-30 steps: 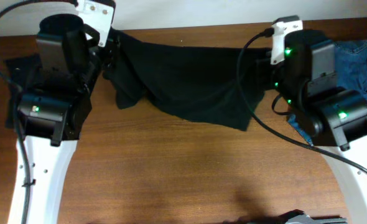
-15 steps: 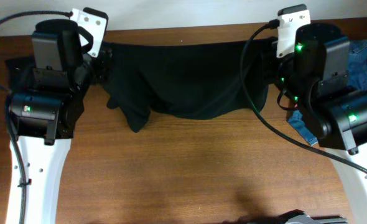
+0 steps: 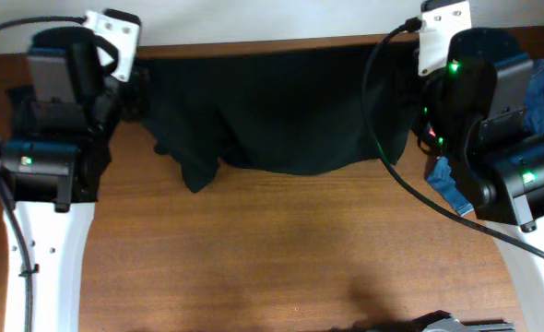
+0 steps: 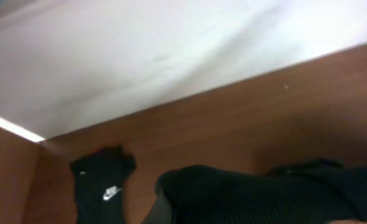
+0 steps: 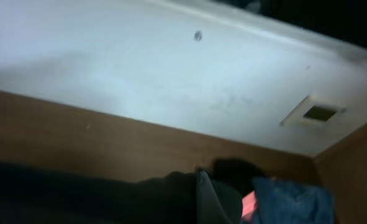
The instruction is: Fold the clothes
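Black shirt [image 3: 281, 111]: is hanging spread wide between the two arms along the far edge of the table [image 3: 272, 249]. Its top edge is running almost straight from one gripper to the other. Its lower edge is drooping loose, with one fold sagging lowest toward the left side.
Left gripper [image 3: 141, 88]: is pinching the shirt's left top corner, jaws brought together on the cloth. In the left wrist view black fabric is filling the bottom of the frame and covering the fingertips, so the exact bite is hard to make out.
Right gripper [image 3: 408, 88]: is clamping the shirt's right top corner, jaws likewise closed on the fabric. In the right wrist view the cloth is bunching up right at the fingers.
Swoosh-marked black piece [image 4: 106, 186]: is lying flat on the wood at the far left, near the left arm and apart from the shirt, its small white mark facing up.
Blue denim [image 3: 541, 88]: is lying crumpled at the far right of the table, partly hidden by the right arm.
Coral-pink piece [image 5: 250, 202]: is showing as a small patch just beside the denim.
Cable [image 3: 383, 157]: is looping black from the right wrist down across the shirt's right edge.
Wall [image 4: 140, 56]: is rising white behind the table's far edge.
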Controlling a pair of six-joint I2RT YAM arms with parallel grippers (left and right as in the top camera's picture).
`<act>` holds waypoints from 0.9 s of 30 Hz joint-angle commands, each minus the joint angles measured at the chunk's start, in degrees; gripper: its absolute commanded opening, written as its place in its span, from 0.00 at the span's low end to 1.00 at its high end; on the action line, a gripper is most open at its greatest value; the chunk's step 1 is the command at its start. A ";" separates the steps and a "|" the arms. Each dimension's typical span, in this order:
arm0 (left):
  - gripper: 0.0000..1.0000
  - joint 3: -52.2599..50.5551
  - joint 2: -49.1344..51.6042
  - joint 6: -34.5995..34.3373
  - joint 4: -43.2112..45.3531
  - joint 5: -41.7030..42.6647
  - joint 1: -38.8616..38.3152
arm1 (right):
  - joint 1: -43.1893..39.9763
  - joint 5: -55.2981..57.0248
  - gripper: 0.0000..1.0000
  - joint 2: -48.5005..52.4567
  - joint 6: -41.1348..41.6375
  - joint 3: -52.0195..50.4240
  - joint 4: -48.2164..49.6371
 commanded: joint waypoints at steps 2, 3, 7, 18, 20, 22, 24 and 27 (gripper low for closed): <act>0.01 1.38 -0.61 3.61 3.37 -0.72 2.34 | -0.55 3.26 0.04 -0.22 -1.57 2.51 2.19; 0.01 1.38 -0.63 4.31 4.20 -0.68 2.43 | -0.55 3.10 0.04 -0.22 -1.51 2.78 2.51; 0.01 1.77 -0.63 4.85 6.08 -0.61 2.40 | -0.55 3.10 0.04 -0.22 -1.60 3.91 2.60; 0.01 5.20 -2.03 2.89 2.97 3.13 2.40 | -0.55 -0.35 0.04 -0.24 -1.44 11.39 -1.62; 0.01 5.68 -3.15 -0.39 1.01 3.23 2.40 | -0.50 -0.59 0.04 -0.24 -0.98 13.03 -3.67; 0.01 5.84 -4.66 -2.82 -0.31 3.26 2.40 | -0.48 -0.59 0.04 -0.24 -0.37 14.38 -5.79; 0.01 5.84 -6.34 -4.09 -0.72 3.32 2.40 | -0.48 -0.57 0.04 -0.24 -0.37 15.39 -7.72; 0.01 6.05 -9.11 -4.44 -0.85 4.76 2.40 | -0.48 -0.59 0.04 -0.31 -0.37 16.76 -10.12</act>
